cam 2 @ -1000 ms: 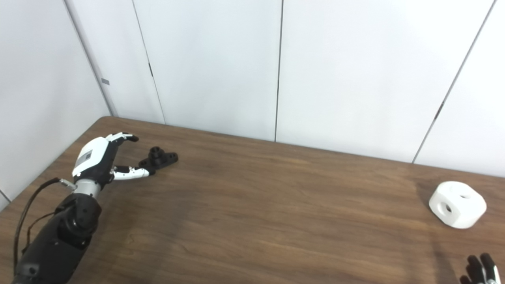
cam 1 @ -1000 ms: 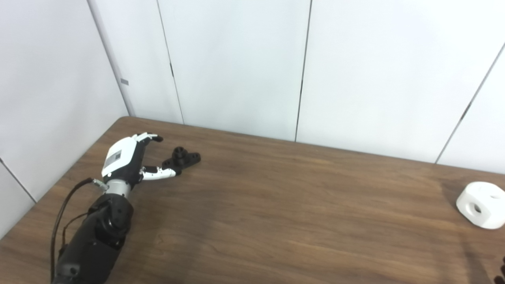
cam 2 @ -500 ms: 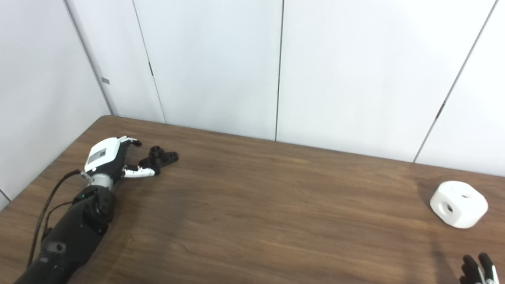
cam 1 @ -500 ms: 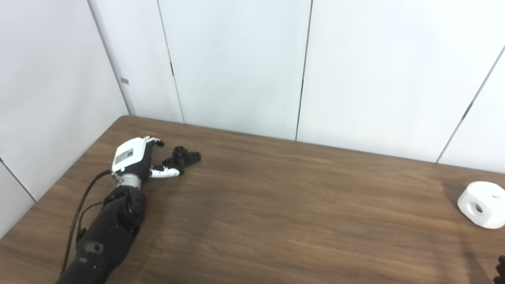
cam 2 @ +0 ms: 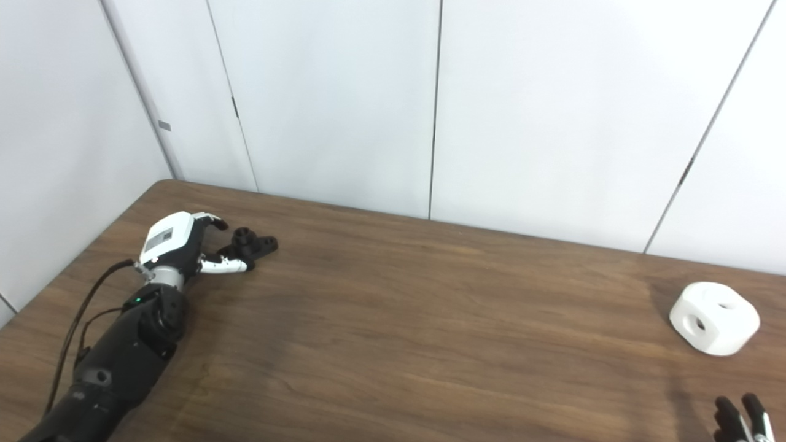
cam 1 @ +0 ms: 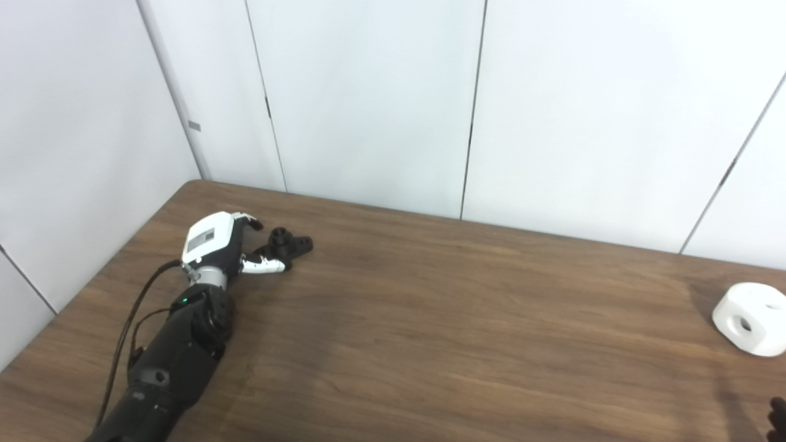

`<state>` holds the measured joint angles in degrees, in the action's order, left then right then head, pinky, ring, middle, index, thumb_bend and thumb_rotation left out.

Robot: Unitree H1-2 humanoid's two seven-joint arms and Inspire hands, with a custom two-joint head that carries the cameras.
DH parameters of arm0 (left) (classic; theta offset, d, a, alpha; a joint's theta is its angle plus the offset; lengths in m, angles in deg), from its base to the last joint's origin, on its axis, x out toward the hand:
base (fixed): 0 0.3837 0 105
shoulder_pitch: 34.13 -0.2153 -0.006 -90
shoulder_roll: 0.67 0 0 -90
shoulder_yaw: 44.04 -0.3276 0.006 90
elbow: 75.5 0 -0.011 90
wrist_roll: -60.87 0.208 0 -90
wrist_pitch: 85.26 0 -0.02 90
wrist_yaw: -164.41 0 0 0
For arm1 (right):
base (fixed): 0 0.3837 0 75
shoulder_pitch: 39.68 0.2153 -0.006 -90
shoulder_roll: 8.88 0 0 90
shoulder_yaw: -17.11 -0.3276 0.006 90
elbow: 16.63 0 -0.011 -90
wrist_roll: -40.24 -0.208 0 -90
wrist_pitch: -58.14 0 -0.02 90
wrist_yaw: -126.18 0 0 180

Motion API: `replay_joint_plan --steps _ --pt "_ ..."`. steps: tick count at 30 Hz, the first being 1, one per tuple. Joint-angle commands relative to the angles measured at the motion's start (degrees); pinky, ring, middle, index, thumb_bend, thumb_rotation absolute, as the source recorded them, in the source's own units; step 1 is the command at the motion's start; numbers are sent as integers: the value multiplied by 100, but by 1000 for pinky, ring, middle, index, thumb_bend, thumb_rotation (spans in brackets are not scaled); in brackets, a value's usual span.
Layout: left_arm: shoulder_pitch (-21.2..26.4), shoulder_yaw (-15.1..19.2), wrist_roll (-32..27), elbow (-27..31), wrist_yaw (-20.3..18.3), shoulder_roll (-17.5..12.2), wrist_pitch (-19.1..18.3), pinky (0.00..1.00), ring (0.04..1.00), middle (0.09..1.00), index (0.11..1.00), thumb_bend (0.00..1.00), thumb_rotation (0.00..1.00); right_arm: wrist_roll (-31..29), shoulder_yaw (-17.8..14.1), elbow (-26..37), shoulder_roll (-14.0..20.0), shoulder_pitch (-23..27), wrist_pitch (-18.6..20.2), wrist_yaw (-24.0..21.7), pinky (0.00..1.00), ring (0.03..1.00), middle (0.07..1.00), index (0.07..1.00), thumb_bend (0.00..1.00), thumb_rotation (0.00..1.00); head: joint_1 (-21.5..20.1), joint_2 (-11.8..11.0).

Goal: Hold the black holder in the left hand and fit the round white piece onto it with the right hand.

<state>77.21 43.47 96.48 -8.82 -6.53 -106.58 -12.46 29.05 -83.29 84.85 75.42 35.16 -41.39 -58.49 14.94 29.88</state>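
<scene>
Left hand (cam 1: 216, 245) spread open at black holder (cam 1: 290, 244); round white piece (cam 1: 750, 318) well apart, unobstructed.

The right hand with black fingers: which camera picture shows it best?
The right eye view: several fingertips of the right hand rise at the bottom right corner. The left eye view catches only one dark tip at that corner.

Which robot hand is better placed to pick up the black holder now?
The left robot hand. It sits open right beside the black holder, thumb along its near side. The right robot hand is barely in view at the far corner, near the round white piece.
</scene>
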Motion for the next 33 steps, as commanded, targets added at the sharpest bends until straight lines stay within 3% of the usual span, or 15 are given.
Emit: replay_joint_plan --steps 1,25,33 --pt "307 32 -47 60 103 -90 105 1000 946 891 709 989 371 24 8 -145 -15 -98 -63 -10 1000 961 938 980 562 997 8 6" --pt "259 -127 -124 78 -136 -140 -136 1000 953 872 631 931 291 83 15 -12 -27 -148 -3 -1 1000 959 922 972 529 1000 -5 93" --pt "292 -175 -133 -68 -196 -139 -171 995 949 865 615 916 241 108 11 34 -37 -151 79 25 1000 953 918 973 559 996 -11 102"
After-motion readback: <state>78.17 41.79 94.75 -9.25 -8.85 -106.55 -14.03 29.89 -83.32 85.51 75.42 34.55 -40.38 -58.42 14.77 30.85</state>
